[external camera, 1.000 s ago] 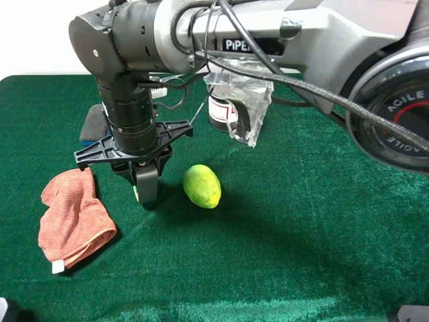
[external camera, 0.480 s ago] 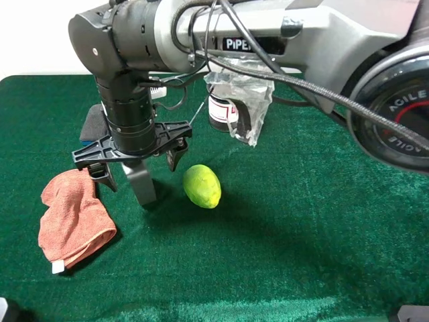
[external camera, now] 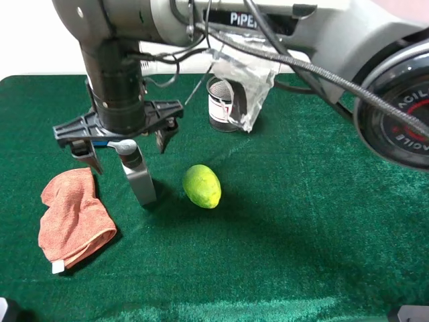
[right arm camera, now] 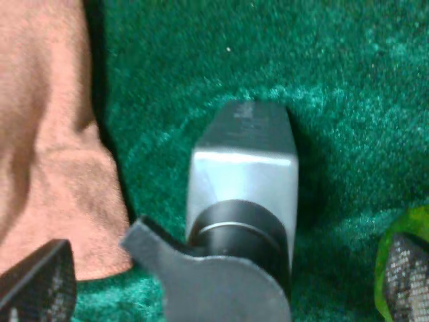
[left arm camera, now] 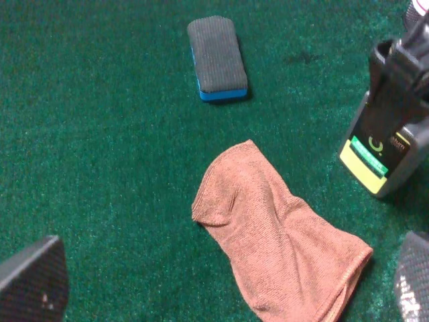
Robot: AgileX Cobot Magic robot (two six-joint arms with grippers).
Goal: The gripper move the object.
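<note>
Starting at the left of the green table (external camera: 301, 235), a rust-coloured cloth (external camera: 70, 221) lies crumpled, just beside the bottle (external camera: 139, 180) but not touching it. The left gripper (left arm camera: 220, 282) is off to the side of this cloth with its two fingers wide apart and nothing between them. A blue-backed eraser (left arm camera: 216, 57) lies further back, well apart from the cloth.

Next comes the bottle, standing upright on the felt between the cloth and the fruit (external camera: 202, 186). The right gripper (external camera: 127, 151) reaches across from the right and hangs straight above it. Its jaws are spread fully and hold nothing. One finger hangs on the cloth side and one on the fruit side, both clear of the bottle, with their tips at about the height of the pump head. Seen from the wrist, the pump head sits midway between the fingers.

The bottle looks like stiff plastic, small and probably light, so weight should be no trouble. It is tall for its narrow base and stands on soft felt, so a sideways nudge could tip it. Its smooth sides may slip under a weak squeeze. The best hold looks to be across the two flat faces of the body, below the pump, since the pump could turn or press down.

Right of the bottle lies the yellow-green fruit, near but apart. Further back stands a black mesh cup (external camera: 223, 106) with a clear plastic bag (external camera: 247, 77) hanging before it.
</note>
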